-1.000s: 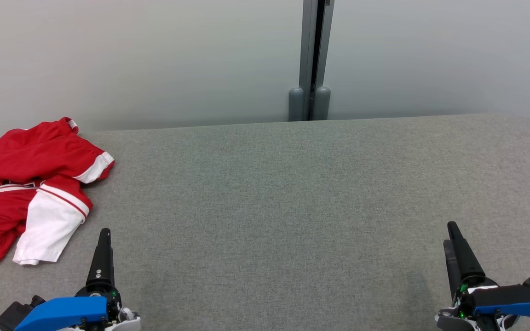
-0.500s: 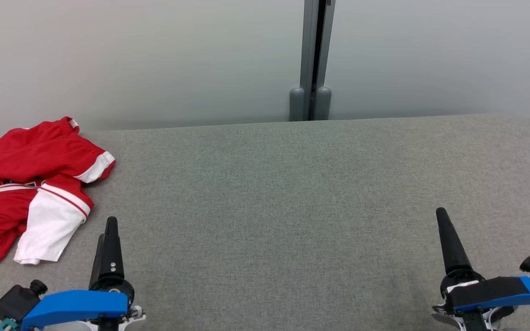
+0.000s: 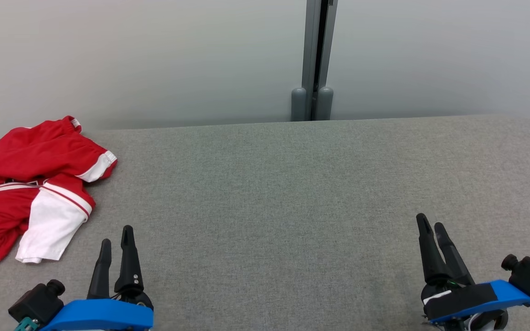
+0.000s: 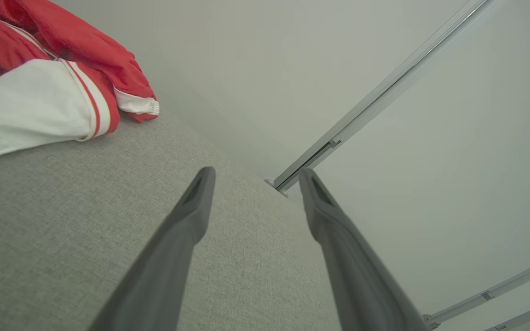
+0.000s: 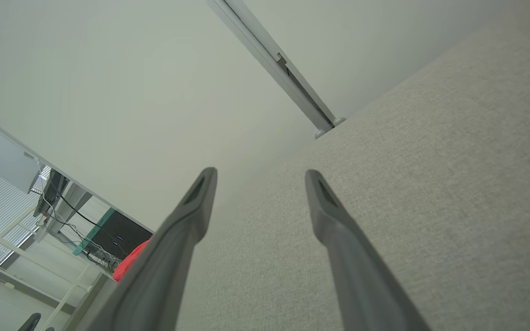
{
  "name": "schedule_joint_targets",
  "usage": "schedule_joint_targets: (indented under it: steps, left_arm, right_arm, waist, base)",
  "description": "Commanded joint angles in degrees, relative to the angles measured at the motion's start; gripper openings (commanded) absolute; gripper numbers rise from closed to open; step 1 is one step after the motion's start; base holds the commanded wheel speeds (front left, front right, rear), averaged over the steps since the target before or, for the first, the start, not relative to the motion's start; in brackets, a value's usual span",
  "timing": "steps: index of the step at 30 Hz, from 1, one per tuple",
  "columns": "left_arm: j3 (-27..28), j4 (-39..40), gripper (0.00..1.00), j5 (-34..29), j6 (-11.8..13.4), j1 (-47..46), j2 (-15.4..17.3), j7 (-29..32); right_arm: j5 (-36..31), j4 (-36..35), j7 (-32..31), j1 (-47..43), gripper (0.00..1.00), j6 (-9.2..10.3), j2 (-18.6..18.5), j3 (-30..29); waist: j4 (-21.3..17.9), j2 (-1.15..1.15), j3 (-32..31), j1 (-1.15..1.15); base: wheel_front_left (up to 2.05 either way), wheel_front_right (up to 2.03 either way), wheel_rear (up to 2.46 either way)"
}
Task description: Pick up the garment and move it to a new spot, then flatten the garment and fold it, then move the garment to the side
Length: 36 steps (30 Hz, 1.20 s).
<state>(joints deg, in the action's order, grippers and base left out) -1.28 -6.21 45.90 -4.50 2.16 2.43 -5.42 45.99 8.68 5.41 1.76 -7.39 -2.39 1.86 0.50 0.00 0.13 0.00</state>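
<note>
1. Crumpled red-and-white fabric garment (image 3: 30,184) lies at the far-left corner of the grey cloth-covered table (image 3: 269,184), w/ a white, red-striped sleeve on its near side.
2. Left gripper (image 3: 117,235) is near-left, just right of the garment and not touching it. Its fingers are spread wide w/ nothing btwn them.
3. Right gripper (image 3: 430,221) is near-right, well apart from the garment. It's also wide open and holds nothing, w/ tips pointing to the far side.
4. Behind the table: pale grey wall (image 3: 154,55) w/ a vertical grey metal post (image 3: 313,59) right of centre.
</note>
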Motion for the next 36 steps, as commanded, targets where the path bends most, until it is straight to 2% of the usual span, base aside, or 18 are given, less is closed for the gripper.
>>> schedule_joint_targets:
  steps: [1, 17, 36]
  left_arm:
    - [-0.5, 0.6, 1.00, -2.1, 0.2, -0.1, 0.5, -0.5]
    - [-1.9, -2.6, 1.00, -14.5, 1.1, 0.7, 0.5, -3.1]
    - [-2.6, -4.4, 1.00, -23.6, 1.5, 1.8, 0.5, -5.8]
  right_arm:
    - [-2.1, -0.5, 0.6, -0.2, 1.00, -0.08, -0.4, 0.4]
    - [-14.2, 2.5, 3.2, 0.4, 1.00, -0.11, -0.5, 3.4]
    - [-27.1, 4.3, 5.8, 0.4, 1.00, -0.13, -0.6, 4.5]
  waist:
    - [0.0, 0.00, 0.0, 0.00]
    - [0.2, 0.00, -0.1, 0.00]
    - [0.5, 0.00, -0.2, 0.00]
  base:
    - [0.00, 0.00, 0.00]
    - [0.00, 0.00, 0.00]
    - [0.00, 0.00, 0.00]
